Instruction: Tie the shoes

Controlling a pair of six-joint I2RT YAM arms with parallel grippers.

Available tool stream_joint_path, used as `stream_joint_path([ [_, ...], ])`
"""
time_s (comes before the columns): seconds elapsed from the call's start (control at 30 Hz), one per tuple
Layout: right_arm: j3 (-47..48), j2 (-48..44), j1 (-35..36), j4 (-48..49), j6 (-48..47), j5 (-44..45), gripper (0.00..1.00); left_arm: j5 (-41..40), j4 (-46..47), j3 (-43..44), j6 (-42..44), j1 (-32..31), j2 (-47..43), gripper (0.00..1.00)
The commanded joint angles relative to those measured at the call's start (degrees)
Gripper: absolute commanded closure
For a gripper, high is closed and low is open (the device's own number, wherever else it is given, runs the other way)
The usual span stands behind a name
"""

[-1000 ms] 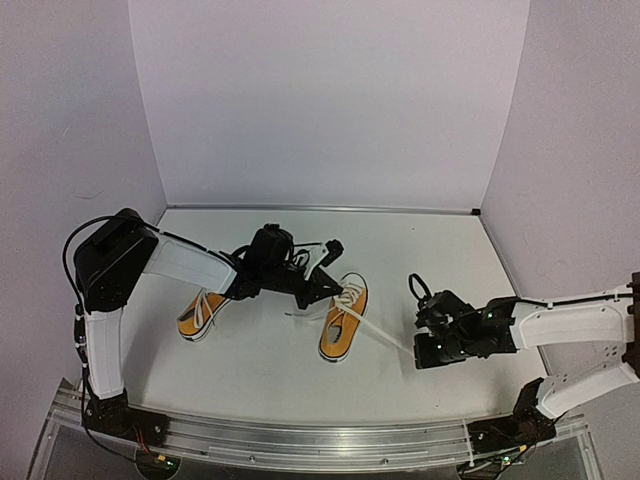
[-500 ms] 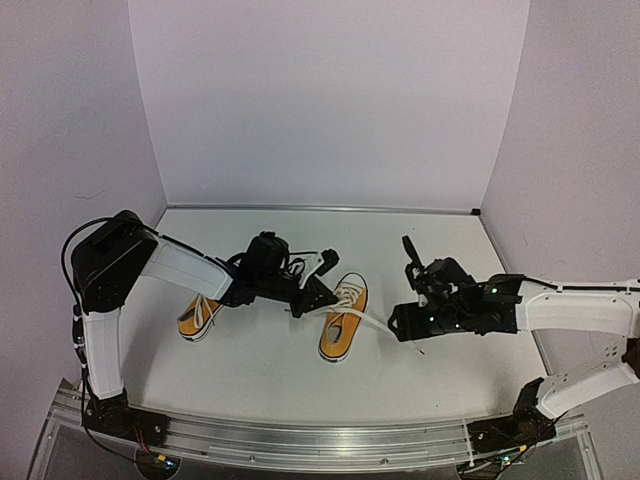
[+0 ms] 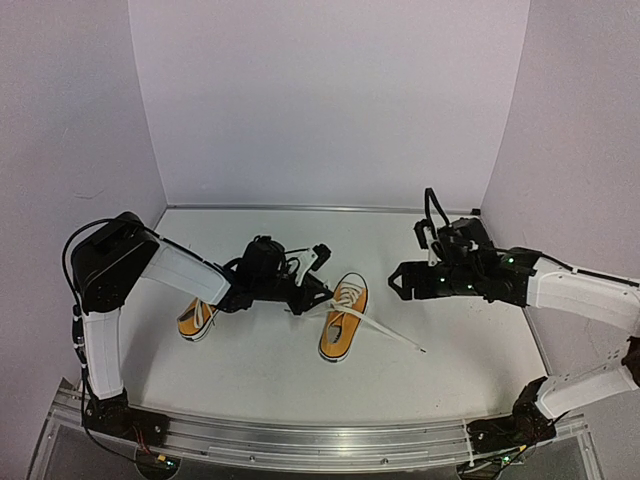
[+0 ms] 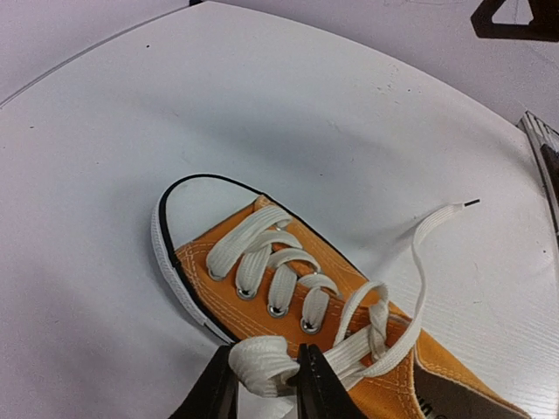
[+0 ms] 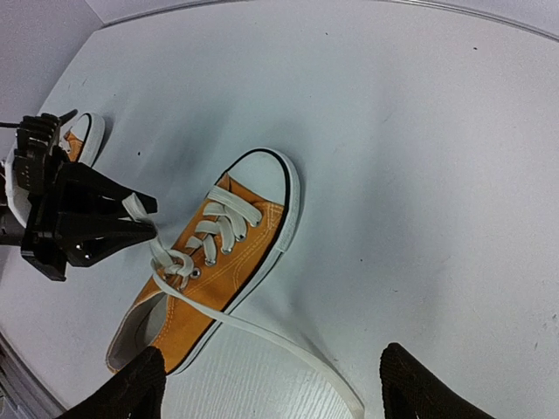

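Ok so I'm placing everything off the middle sneaker (image 3: pixel 343 318), the orange-yellow one with the white toe cap. It lies flat on the white table (image 3: pixel 250 370), roughly between the two grippers.

Well off to its left is the other sneaker (image 3: pixel 200 316), same colour and also flat on its sole. The left arm (image 3: pixel 185 270) reaches right over it, so you only see part of it. Follow that arm along and the left gripper (image 4: pixel 265 386) sits just beside the middle sneaker's left side, level with the top eyelets. In the wrist view its two black fingers (image 4: pixel 214 394) are pinched onto a lace loop (image 4: pixel 260 362). That's a bunched white fold that fills the narrow gap between them and runs straight back to the eyelets.

On the middle sneaker itself the white laces are threaded up through the metal eyelets. The two ends cross over each other once near the top pair. From that crossing the loose lace (image 3: pixel 385 335) trails off the shoe to the right and lies on the table, its tip well clear of the sole.

Further right, about level with the toe, the right gripper (image 5: pixel 275 397) hangs above the table, apart from the sneaker. Its jaws are spread wide with nothing in them. In its wrist view the loose lace shows on the table below.
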Motion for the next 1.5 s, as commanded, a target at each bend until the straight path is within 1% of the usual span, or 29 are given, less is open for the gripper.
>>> stream_joint_path([
  [0.0, 4.9, 4.24, -1.64, 1.49, -4.22, -5.09, 0.23, -6.68, 1.55, -1.24, -3.68, 0.33, -3.19, 0.69],
  [0.13, 9.33, 9.76, -2.7, 1.34, -7.1, -9.29, 0.28, -9.11, -2.85, -0.97, -3.73, 0.43, -3.38, 0.67],
  [0.27, 14.34, 16.46, -3.03, 0.62, -9.75, -14.07, 0.4, -9.69, -5.4, -1.58, -2.79, 0.42, -4.47, 0.65],
  [0.4, 19.34, 22.6, -3.03, -1.41, -12.26, -19.17, 0.49, -6.96, -6.32, -2.63, 0.16, 0.43, -6.35, 0.62],
  [0.5, 22.31, 26.53, -3.03, -2.99, -13.86, -20.81, 0.53, -3.96, -5.7, -3.97, 1.91, 0.44, -8.2, 0.6],
  [0.63, 25.11, 30.25, -3.03, -3.94, -14.93, -23.46, 0.57, -3.47, -5.7, -5.36, 4.07, 0.44, -9.87, 0.59],
  [0.9, 28.3, 35.49, -3.01, -6.6, -17.62, -26.14, 0.63, -1.85, -6.43, -5.87, 5.45, 0.33, -11.76, 0.59],
  [1.07, 28.94, 37.57, -2.94, -7.73, -19.01, -28.24, 0.64, -1.87, -6.64, -5.83, 5.76, 0.36, -12.32, 0.59],
  [1.27, 29.62, 39.39, -2.79, -9.09, -20.23, -28.27, 0.66, -1.56, -6.95, -5.79, 6.21, 0.36, -12.53, 0.59],
  [1.37, 30.19, 39.87, -2.46, -9.79, -20.84, -28.3, 0.71, -1.27, -7.76, -5.44, 6.92, 0.35, -12.57, 0.59],
  [1.43, 30.52, 39.91, -2.23, -10.16, -21.28, -28.59, 0.79, -1.18, -8.25, -5.25, 7.43, 0.35, -12.61, 0.59],
  [1.47, 30.59, 39.84, -2.14, -10.35, -21.43, -28.72, 0.84, -1.18, -8.61, -5.16, 7.81, 0.34, -12.61, 0.59],
])
